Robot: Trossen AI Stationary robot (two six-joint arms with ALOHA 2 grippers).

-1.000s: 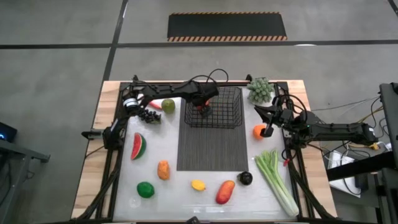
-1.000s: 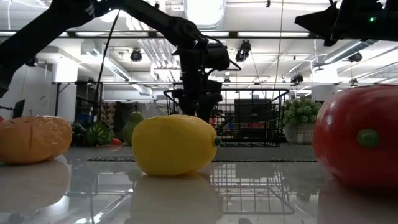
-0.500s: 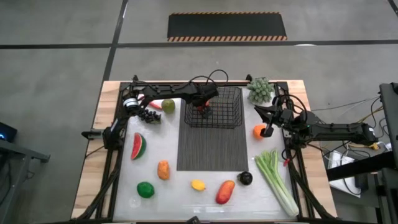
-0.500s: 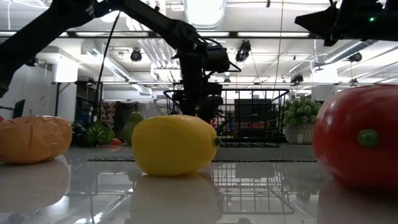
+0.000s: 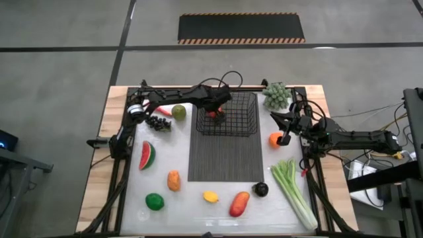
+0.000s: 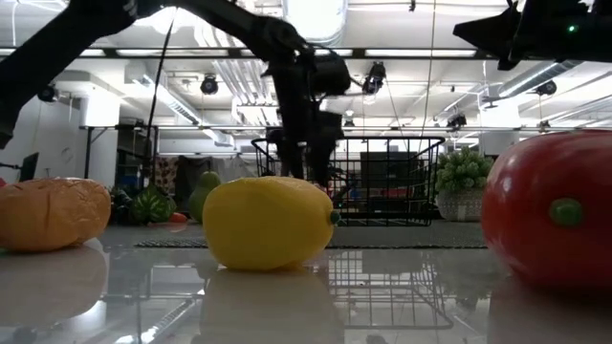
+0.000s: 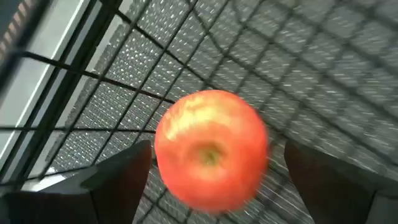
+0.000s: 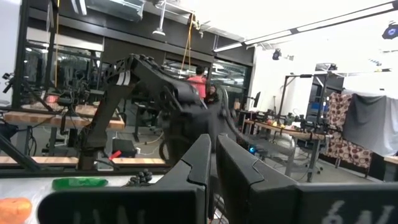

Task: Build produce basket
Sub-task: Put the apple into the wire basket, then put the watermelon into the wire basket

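With the left gripper (image 7: pixel 211 180) spread wide over the basket (image 5: pixel 228 114) at 12 o'clock, the freed apple (image 7: pixel 210 151) may roll; right gripper (image 8: pixel 213 163) shut, idle.

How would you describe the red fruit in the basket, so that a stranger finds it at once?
Start at the black wire basket at the far end of the ribbed mat. Inside its left part, under the left gripper with open jaws, lies a round red-orange apple. It is the only produce inside the basket.

ribbed mat (image 5: pixel 225 158), striped floor mat (image 5: pixel 241 28)
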